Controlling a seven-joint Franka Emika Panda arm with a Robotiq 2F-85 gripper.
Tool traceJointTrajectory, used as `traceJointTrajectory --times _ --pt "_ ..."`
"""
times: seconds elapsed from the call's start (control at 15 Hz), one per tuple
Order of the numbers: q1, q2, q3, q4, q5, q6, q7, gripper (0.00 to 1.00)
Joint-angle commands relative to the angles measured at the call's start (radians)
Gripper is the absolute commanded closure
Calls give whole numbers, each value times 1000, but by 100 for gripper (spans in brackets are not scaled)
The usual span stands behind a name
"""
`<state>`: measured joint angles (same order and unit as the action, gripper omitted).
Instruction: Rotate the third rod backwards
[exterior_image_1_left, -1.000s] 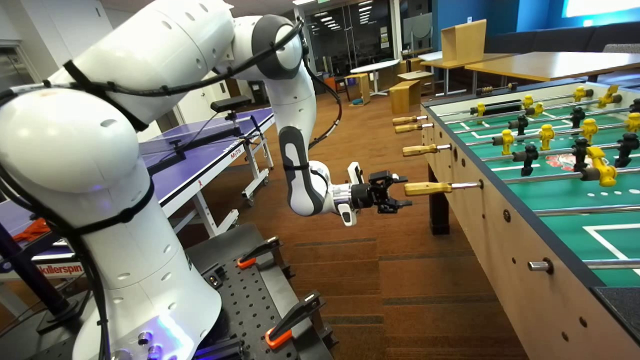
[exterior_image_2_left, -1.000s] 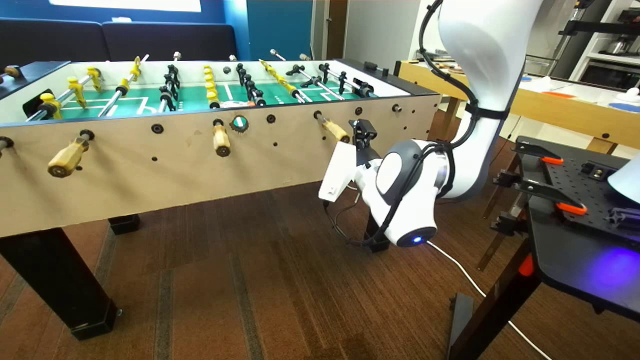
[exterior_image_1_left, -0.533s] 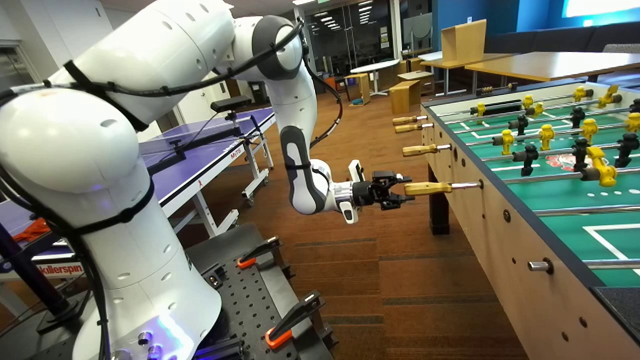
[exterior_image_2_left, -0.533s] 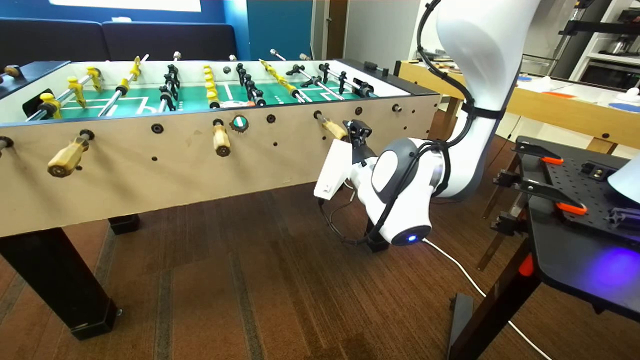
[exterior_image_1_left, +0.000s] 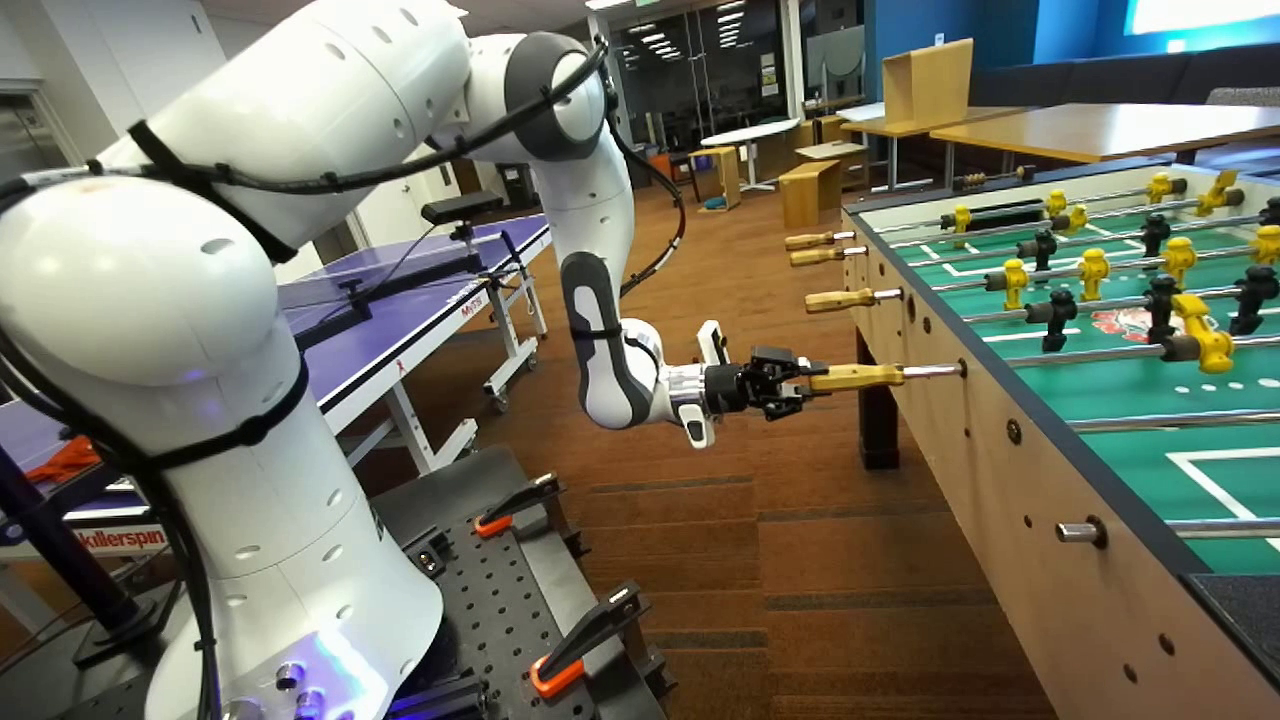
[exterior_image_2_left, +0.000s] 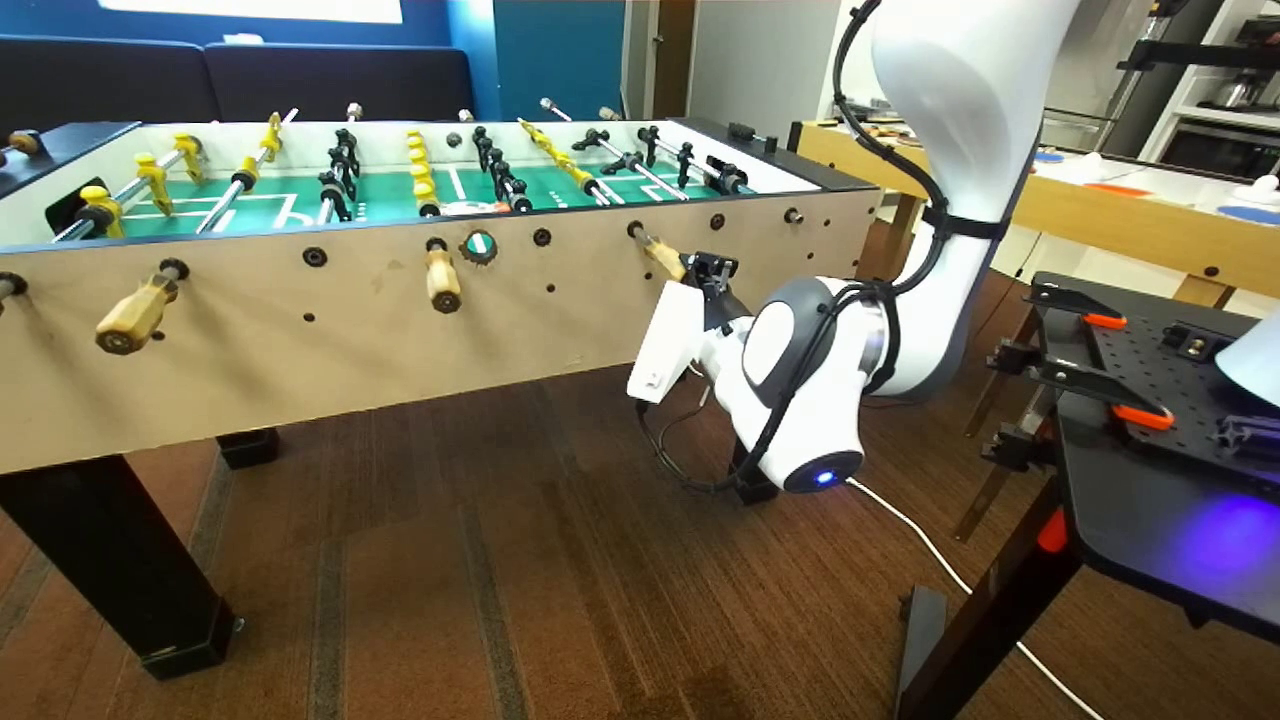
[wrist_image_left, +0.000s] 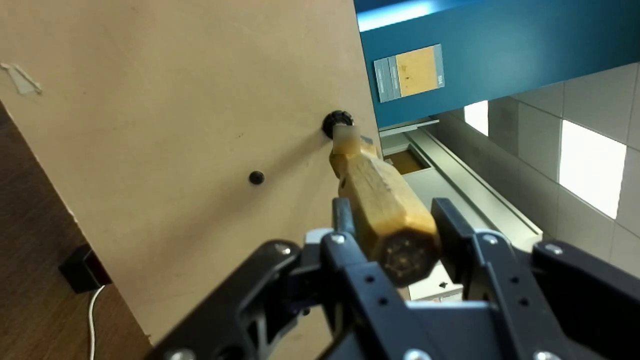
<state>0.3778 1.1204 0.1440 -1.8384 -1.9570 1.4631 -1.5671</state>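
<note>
The third rod's tan wooden handle (exterior_image_1_left: 862, 376) sticks out level from the side of the foosball table, on a short metal shaft (exterior_image_1_left: 932, 371). My gripper (exterior_image_1_left: 816, 378) is shut on the free end of that handle. From the wrist view, the faceted handle (wrist_image_left: 385, 200) lies between the two black fingers (wrist_image_left: 450, 220), and its dark end face points back at the palm. In an exterior view the handle's tip (exterior_image_2_left: 665, 260) is partly hidden behind the gripper.
Other tan handles (exterior_image_1_left: 840, 300) stick out farther along the foosball table's side panel (exterior_image_1_left: 1000, 470). Nearer the camera, a bare metal rod stub (exterior_image_1_left: 1078, 532) protrudes. A purple ping-pong table (exterior_image_1_left: 370, 300) stands behind the arm, and clamps (exterior_image_1_left: 590, 640) hold the robot's base plate.
My gripper has edged forward to the handle, and its fingers have closed on the end. The handle and the players look unmoved.
</note>
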Motion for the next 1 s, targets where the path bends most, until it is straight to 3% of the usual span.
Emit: traceJointTrajectory --times 0.0,0.93 --pt "-25 -16 15 -2 37 -6 73 82" --pt "-78 -32 52 -19 89 46 674 82"
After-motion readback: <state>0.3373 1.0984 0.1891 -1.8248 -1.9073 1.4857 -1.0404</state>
